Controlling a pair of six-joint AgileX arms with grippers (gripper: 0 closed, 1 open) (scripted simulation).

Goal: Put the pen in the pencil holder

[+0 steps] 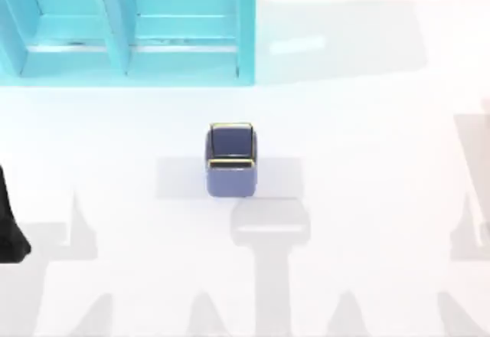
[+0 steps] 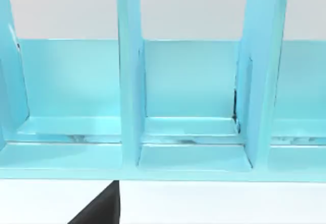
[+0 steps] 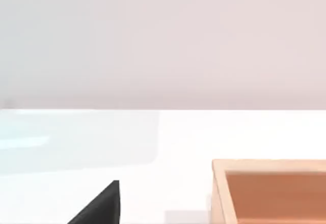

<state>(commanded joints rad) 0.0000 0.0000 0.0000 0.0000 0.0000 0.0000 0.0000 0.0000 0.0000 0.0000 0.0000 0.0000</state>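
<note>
The pencil holder [image 1: 230, 161], a small blue-violet square cup with a thin gold rim, stands upright near the middle of the white table. The pen is out of view. My left arm [image 1: 11, 226] is a black shape at the table's left edge, well apart from the holder. A black tip of the left gripper [image 2: 99, 210] juts into the left wrist view, facing the turquoise shelf. A black tip of the right gripper [image 3: 99, 207] appears low in the right wrist view above the white table.
A large turquoise shelf unit [image 1: 126, 27] with upright dividers [image 2: 130, 81] stands at the back left of the table. An open wooden box [image 3: 270, 191] lies close to the right gripper. White tabletop surrounds the holder on all sides.
</note>
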